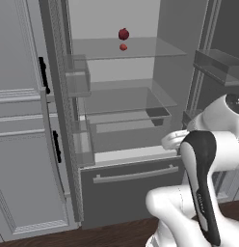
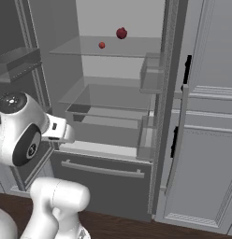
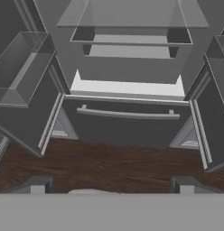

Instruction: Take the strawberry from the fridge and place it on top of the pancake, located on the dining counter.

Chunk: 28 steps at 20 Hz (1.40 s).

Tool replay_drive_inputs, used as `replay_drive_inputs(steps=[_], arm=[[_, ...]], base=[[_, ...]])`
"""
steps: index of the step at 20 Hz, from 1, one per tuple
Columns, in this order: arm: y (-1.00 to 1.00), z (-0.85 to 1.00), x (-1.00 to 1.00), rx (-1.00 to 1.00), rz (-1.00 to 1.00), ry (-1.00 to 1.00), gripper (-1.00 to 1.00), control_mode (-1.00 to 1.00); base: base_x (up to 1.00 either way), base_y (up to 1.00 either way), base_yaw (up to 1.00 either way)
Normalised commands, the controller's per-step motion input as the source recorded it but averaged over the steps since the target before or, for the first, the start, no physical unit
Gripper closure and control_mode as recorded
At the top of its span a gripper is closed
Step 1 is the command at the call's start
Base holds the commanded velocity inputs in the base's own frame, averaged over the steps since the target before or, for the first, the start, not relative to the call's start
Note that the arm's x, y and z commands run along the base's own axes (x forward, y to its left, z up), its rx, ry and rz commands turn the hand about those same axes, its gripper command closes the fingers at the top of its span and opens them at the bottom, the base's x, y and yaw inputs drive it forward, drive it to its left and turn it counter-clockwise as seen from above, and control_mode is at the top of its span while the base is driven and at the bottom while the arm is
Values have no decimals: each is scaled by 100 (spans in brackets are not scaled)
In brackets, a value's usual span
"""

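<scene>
Light was flat and even, with no clear source. The fridge (image 1: 126,120) interior was pale and softly lit, its doors darker. Shadows were faint, under the glass shelves (image 2: 108,100). No glare showed. All views were slightly soft and low in detail, without edge distortion.

No legible text, labels or numbers anywhere.

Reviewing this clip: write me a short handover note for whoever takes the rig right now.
Pincer: open, empty, low in front of the fridge, aimed at its bottom drawer.
Fridge: both doors open.
Strawberry: on the upper glass shelf, in front of a larger dark red fruit, untouched.
Done: fridge opened.
Left: raise the arm to the shelf, pick the strawberry, carry it to the pancake on the dining counter.
</scene>
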Motion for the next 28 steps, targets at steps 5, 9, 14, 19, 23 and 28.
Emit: replay_drive_inputs(steps=[5, 9, 14, 19, 23, 28], arm=[[0, 0, 0, 0, 0, 0, -100, -100], [0, 0, 19, 0, 0, 7, -100, -100], [0, 0, 20, 0, 0, 5, -100, 100], [0, 0, 0, 0, 0, 0, -100, 100], [0, 0, 0, 0, 0, 0, -100, 100], [0, 0, 0, 0, 0, 0, -100, 100]], base=[[0, 0, 0], [0, 0, 0], [37, 0, 0], [68, -3, 0], [70, -3, 0], [74, 0, 0]])
